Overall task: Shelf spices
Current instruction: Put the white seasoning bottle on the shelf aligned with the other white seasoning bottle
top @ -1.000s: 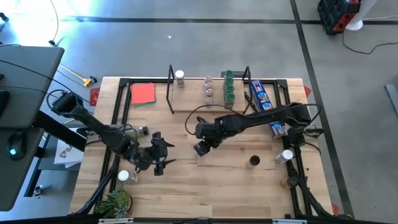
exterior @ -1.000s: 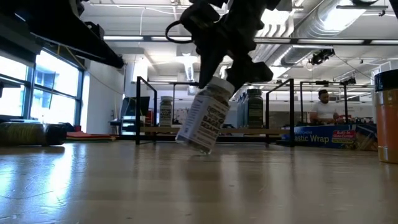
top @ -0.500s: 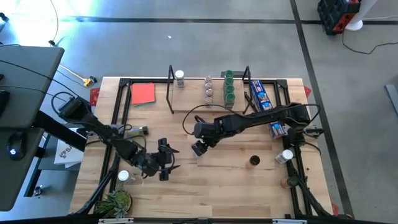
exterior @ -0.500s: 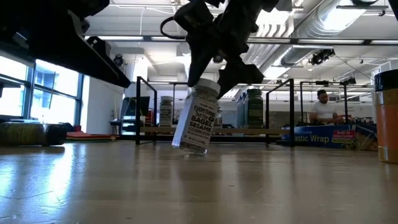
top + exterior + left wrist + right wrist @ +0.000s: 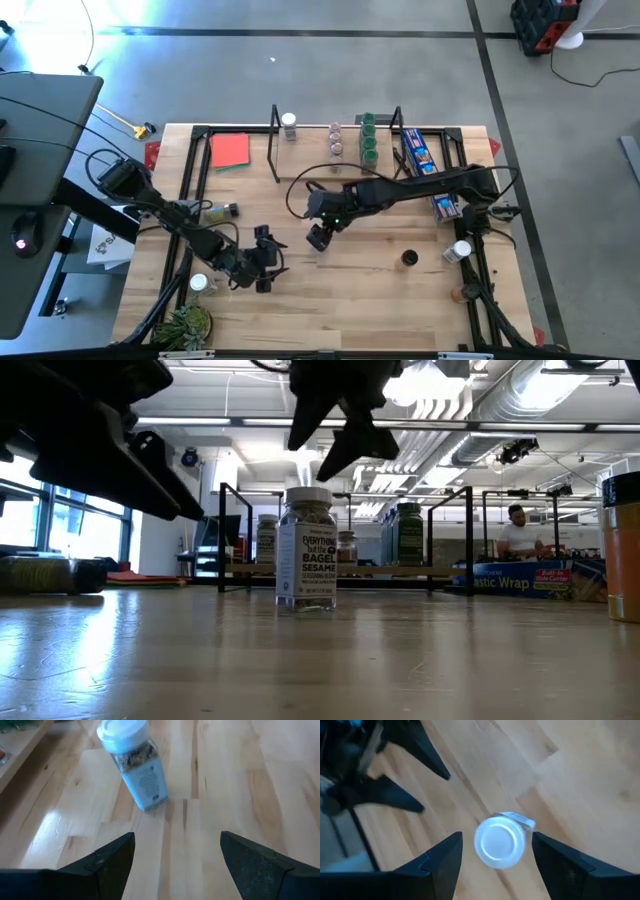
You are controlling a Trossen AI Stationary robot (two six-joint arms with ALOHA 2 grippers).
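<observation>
I've got the white-capped jar upright mid-worktop, well short of the shelf, w/ right pincer open just above its cap and left pincer open nearby, so either could knock it over.

This is a robotics lab in a large open industrial hall. The grey concrete floor carries dark tape lines, bare silver ducts run under the ceiling, tall windows stand left, and a seated person works far right.
</observation>
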